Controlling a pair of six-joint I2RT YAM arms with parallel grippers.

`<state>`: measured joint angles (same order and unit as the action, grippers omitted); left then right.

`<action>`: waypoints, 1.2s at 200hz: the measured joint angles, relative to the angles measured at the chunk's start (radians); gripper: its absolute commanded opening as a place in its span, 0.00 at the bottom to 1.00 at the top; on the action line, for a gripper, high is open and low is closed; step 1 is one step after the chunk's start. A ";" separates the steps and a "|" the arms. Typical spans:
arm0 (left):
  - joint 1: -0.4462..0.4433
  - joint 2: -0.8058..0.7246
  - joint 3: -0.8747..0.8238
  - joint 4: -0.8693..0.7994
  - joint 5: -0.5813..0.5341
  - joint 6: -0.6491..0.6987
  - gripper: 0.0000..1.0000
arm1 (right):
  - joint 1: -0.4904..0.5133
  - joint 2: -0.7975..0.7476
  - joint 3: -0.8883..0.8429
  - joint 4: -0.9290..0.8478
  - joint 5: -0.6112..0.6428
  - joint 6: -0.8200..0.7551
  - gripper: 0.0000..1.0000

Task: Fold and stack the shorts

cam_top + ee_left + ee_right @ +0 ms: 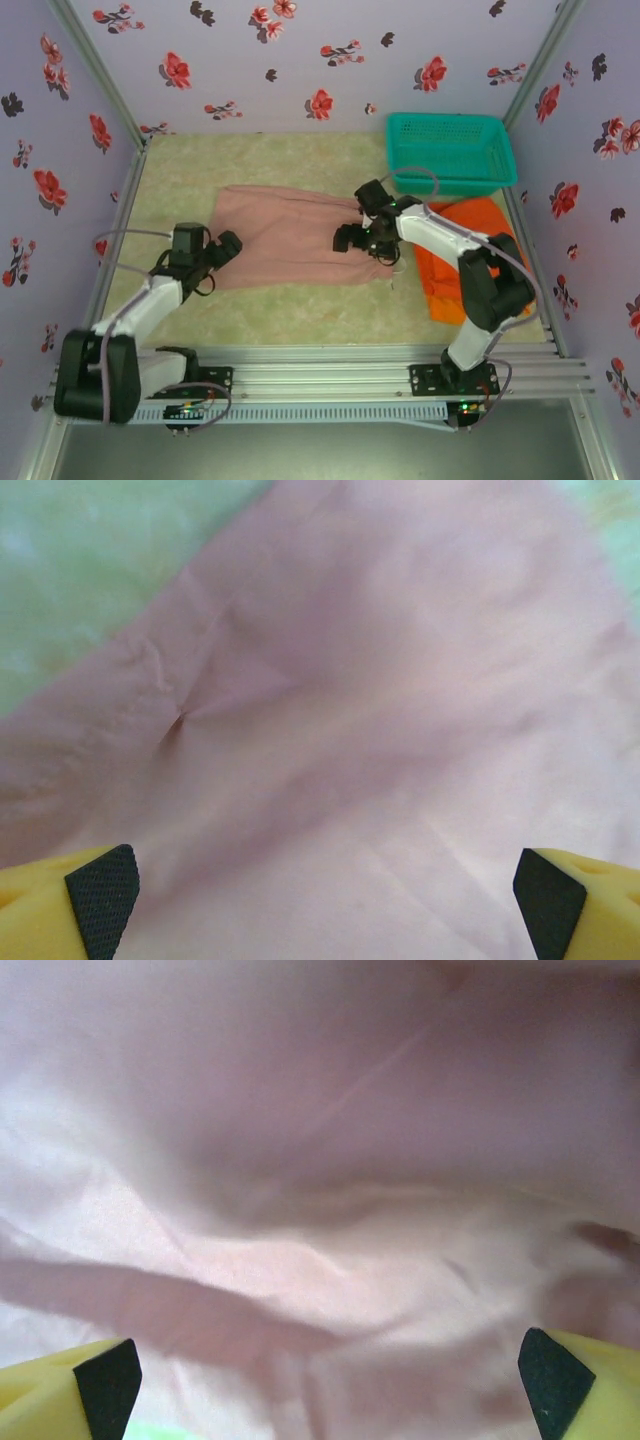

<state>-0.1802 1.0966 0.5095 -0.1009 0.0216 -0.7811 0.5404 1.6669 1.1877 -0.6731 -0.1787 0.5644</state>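
This is a robot test cell in a lab, not a lived-in room. Lilac wall panels (300, 60) printed with red flowers box in a tabletop on three sides, framed by bare aluminium posts (100, 75). A left arm (150, 300) and a right arm (440, 232) are bolted to a slotted aluminium rail (330, 375) at the near edge. A pale green mat (300, 310) covers the table.

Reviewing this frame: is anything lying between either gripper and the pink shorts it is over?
Nothing visible does. The left gripper and right gripper both stand open over the pink shorts, with bare cloth between their fingers in the wrist views. The orange shorts and teal basket lie off to the right, not in the way.
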 measured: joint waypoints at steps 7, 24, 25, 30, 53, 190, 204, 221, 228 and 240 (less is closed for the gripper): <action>0.001 -0.054 0.003 -0.012 -0.005 0.006 0.99 | -0.004 -0.044 0.002 -0.022 0.037 -0.008 0.99; 0.002 -0.134 0.016 -0.040 -0.011 0.013 0.99 | -0.027 -0.123 0.019 -0.079 0.111 -0.024 0.99; 0.002 -0.135 0.016 -0.040 -0.011 0.014 0.99 | -0.028 -0.126 0.019 -0.080 0.113 -0.024 0.99; 0.002 -0.146 0.019 -0.046 -0.010 0.018 1.00 | -0.039 -0.140 0.023 -0.091 0.129 -0.031 0.97; 0.002 -0.161 0.019 -0.047 0.027 0.032 0.99 | -0.102 -0.153 0.021 -0.121 0.168 -0.059 0.87; 0.003 -0.253 0.016 0.018 0.156 0.051 0.99 | -0.161 0.170 -0.014 0.024 0.026 -0.116 0.61; 0.005 -0.253 0.016 0.018 0.156 0.051 0.99 | -0.161 0.183 -0.019 0.041 0.017 -0.111 0.54; 0.006 -0.257 0.016 0.018 0.156 0.051 0.99 | -0.172 0.185 -0.022 0.042 0.016 -0.103 0.36; 0.007 -0.259 0.016 0.018 0.156 0.051 0.99 | -0.175 0.185 -0.024 0.043 0.015 -0.103 0.28; 0.010 -0.266 0.016 0.018 0.156 0.051 0.99 | -0.178 0.185 -0.027 0.060 0.002 -0.105 0.16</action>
<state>-0.1707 0.8310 0.5259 -0.0830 0.1776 -0.7296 0.3626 1.8519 1.1610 -0.6128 -0.1772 0.4599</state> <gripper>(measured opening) 0.994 0.251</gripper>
